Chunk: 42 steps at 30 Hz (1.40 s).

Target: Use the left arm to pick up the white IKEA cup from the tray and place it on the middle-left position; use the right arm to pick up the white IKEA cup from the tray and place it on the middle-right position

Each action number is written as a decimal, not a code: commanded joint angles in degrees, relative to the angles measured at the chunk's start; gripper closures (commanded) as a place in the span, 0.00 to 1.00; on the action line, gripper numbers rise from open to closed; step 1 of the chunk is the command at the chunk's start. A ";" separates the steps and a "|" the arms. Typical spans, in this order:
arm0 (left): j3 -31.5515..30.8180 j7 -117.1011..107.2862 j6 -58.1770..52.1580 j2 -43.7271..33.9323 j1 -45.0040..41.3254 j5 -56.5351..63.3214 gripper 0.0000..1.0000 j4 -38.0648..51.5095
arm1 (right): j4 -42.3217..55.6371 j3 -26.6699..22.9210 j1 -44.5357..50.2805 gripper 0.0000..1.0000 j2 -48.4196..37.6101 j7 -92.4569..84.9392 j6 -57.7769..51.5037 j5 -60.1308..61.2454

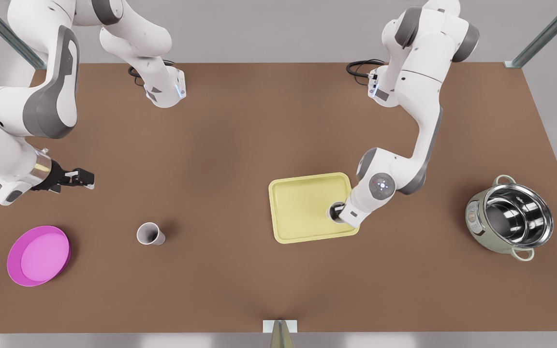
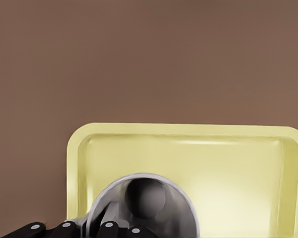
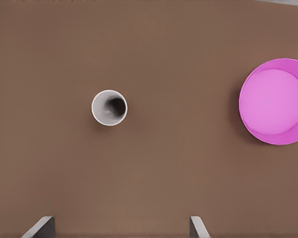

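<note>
The left gripper is clamping a white cup sitting in the tray; the right gripper is hovering, fingers apart, off to the side of the other cup.

Table layout: one cup stands in the tray, at its side toward the pot, my left gripper at it. The other cup sits on the front view's left, between tray and plate, with my right gripper above the table near both.

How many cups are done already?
One cup stands on the table, so that looks done. The right claw waits open beside it. The left claw is down at the second cup, not yet off the tray. Left: carry it to the table.
</note>
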 commanded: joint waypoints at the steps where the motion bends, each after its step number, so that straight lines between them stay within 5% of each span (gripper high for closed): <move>1: 0.23 2.19 -3.17 -0.04 1.40 -0.62 0.92 1.40 | 0.06 -0.02 0.05 0.00 -0.07 0.37 0.05 0.04; 9: 8.76 24.52 -4.84 -0.04 9.40 2.55 0.92 5.01 | 1.82 -0.81 -0.13 0.00 1.08 0.63 -0.03 0.04; 18: 12.10 25.31 24.69 8.49 12.48 7.73 0.93 5.62 | 2.08 -0.54 -0.13 0.00 1.16 0.72 1.19 -0.05; 25: 12.01 25.49 25.48 10.42 13.62 5.45 0.92 5.45 | 2.08 -0.54 -0.13 0.00 1.16 0.81 1.55 -0.05; 26: 12.01 25.66 25.48 10.51 13.62 5.54 0.24 5.36 | 2.08 -0.63 -0.13 0.00 1.16 0.72 1.55 0.04; 27: 12.01 25.75 25.48 10.51 13.53 5.71 0.00 5.36 | 2.08 -0.63 -0.13 0.00 1.16 0.72 1.55 0.04; 36: 11.31 25.14 23.38 9.55 12.92 5.36 0.00 5.01 | 2.08 -0.46 -0.04 0.00 1.16 0.89 1.55 -0.05; 37: 10.96 25.49 15.15 5.52 13.00 2.74 0.00 5.44 | 2.08 -0.46 -0.13 0.00 1.16 0.98 1.55 -0.05; 39: 10.69 28.73 -27.23 -8.91 13.09 -3.86 0.00 14.49 | 2.08 -0.46 -0.13 0.00 1.16 1.07 1.55 0.04; 40: 11.57 35.58 -37.18 -14.97 13.97 -4.31 0.00 15.91 | 2.08 -0.54 -0.13 0.00 1.16 1.07 1.55 0.04; 42: 11.66 29.89 -32.89 -24.82 13.09 -3.17 0.00 5.99 | 2.08 -0.63 -0.13 0.00 1.16 1.86 1.64 0.04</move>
